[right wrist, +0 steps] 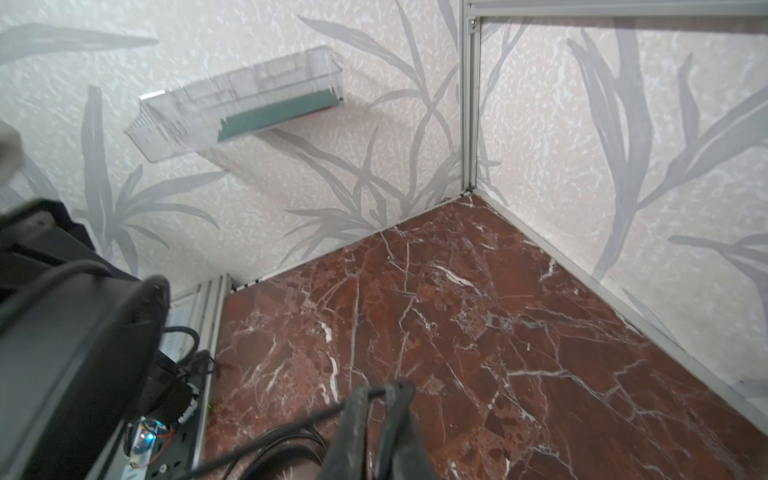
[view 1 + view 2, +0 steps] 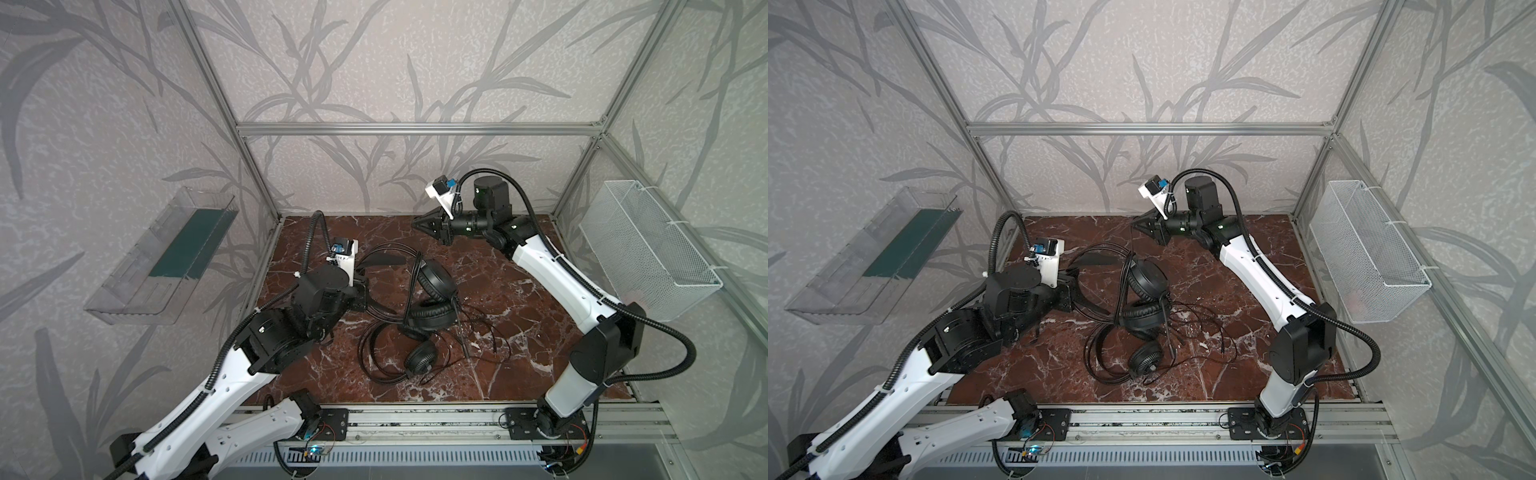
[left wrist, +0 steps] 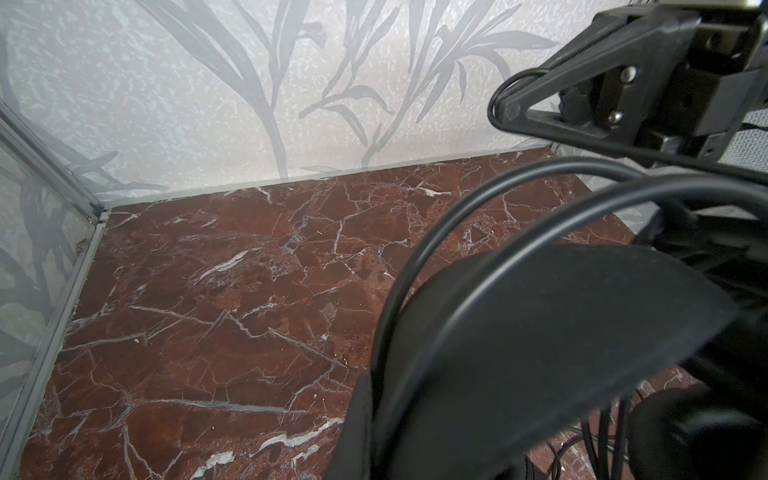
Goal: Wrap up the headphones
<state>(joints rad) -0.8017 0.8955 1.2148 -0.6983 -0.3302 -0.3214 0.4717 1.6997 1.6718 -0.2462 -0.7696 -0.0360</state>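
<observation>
**White shells, black joints: my two arms**

My left arm (image 2: 216, 386) and right arm (image 2: 552, 282) wore smooth white shells between blocky black joints. Ribbed black hoses (image 2: 693, 358) ran alongside, cinched by white zip ties (image 2: 557, 258). Each wrist bore a white camera housing (image 2: 440, 195) with a blue plug (image 2: 449, 183). My left gripper (image 3: 503, 109) was matte black, wedge-shaped, dotted with silver screws (image 3: 631, 74).
</observation>
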